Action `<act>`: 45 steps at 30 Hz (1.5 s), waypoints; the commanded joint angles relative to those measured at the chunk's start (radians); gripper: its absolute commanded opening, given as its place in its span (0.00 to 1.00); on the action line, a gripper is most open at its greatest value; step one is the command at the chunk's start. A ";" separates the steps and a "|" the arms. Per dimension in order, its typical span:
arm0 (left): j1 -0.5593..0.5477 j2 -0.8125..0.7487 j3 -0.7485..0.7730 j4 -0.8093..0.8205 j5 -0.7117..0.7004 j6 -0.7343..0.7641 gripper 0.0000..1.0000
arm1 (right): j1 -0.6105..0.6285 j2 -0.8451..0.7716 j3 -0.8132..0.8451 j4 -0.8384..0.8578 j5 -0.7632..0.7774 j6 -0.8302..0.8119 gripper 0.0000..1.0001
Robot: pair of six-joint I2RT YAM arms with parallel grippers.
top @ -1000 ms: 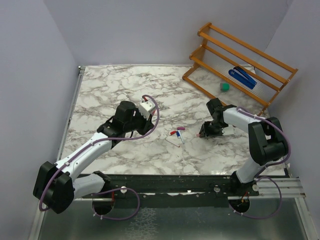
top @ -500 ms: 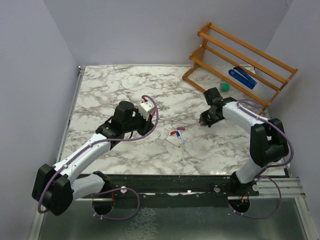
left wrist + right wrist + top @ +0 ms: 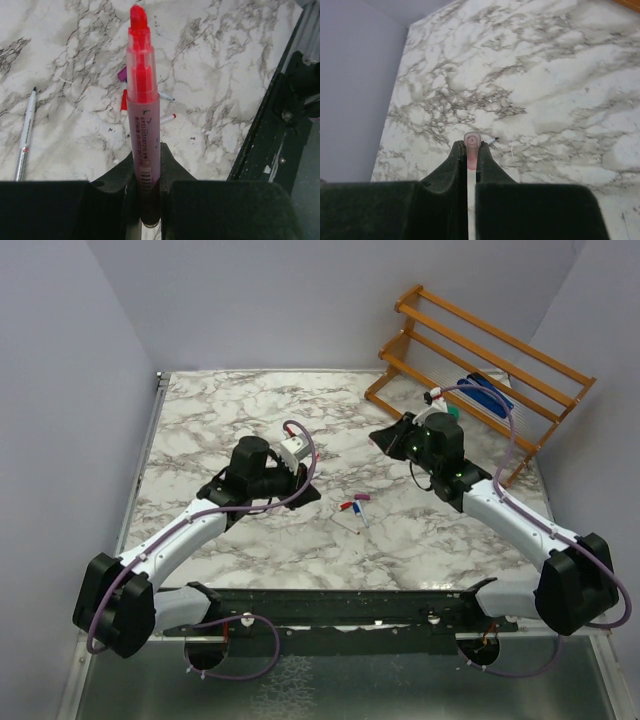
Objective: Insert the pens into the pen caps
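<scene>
Red pen (image 3: 143,115) in left claw (image 3: 146,162) | pink cap (image 3: 471,141) in right claw (image 3: 470,150)

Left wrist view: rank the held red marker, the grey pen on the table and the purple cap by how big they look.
1. red marker, inflated by being nearest the camera
2. grey pen
3. purple cap

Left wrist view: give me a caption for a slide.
Left gripper holds an uncapped red pen over the marble table, a grey pen lying below.
</scene>
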 commanded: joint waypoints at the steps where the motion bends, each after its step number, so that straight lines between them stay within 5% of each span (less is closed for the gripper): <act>1: 0.013 0.012 -0.007 0.152 0.200 -0.130 0.00 | 0.011 0.005 -0.022 0.304 -0.182 -0.160 0.00; 9: 0.013 0.012 -0.022 0.170 0.249 -0.159 0.00 | 0.099 0.067 0.020 0.436 -0.282 -0.164 0.00; 20: 0.013 0.034 -0.016 0.150 0.242 -0.145 0.00 | 0.205 0.047 0.091 0.383 -0.328 -0.203 0.00; 45: 0.020 0.009 -0.021 0.144 0.205 -0.145 0.00 | 0.225 0.011 0.047 0.297 -0.324 -0.236 0.00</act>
